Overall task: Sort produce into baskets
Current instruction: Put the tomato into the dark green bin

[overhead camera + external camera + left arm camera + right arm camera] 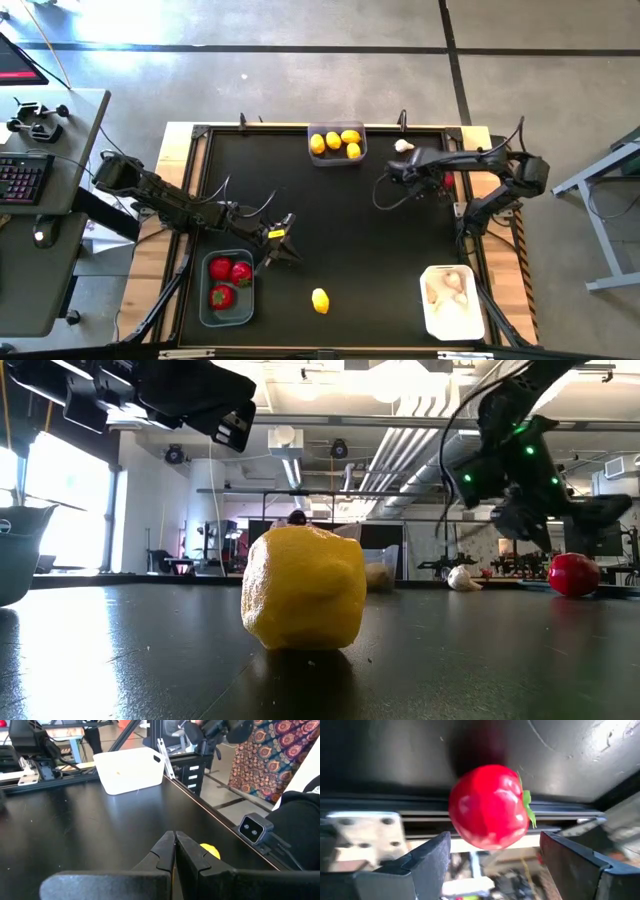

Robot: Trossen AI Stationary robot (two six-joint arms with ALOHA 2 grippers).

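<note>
Item one, far left of my table: the grey basket [226, 291] near the front edge, holding three red fruits [229, 281]. Item two, just beside its inner corner: my left gripper [287, 250], fingers [165, 851] clenched together on nothing, parked over bare table [350, 230]. Item three, front centre: one stray lemon [320, 300] lying loose on the table, well apart from the back basket [337, 143] at the far edge, which already carries four yellow pieces. Item four, back right: a whitish garlic bulb [403, 146] loose just beside that back basket. Item five: my right gripper [445, 180], near the right rim, jaws spread wide with a red fruit [490, 807] sitting between them, green top to one side; I cannot see either finger touching it, so I count it as not grasped. Item six, front right: the white basket [452, 300] with pale bulbs inside. Step in hand, as I judge it: the pick of that red fruit. Next move calls for closing squarely across its widest part, lifting clear, then carrying it the whole way across to the grey basket at front left, passing over the stray lemon.
</note>
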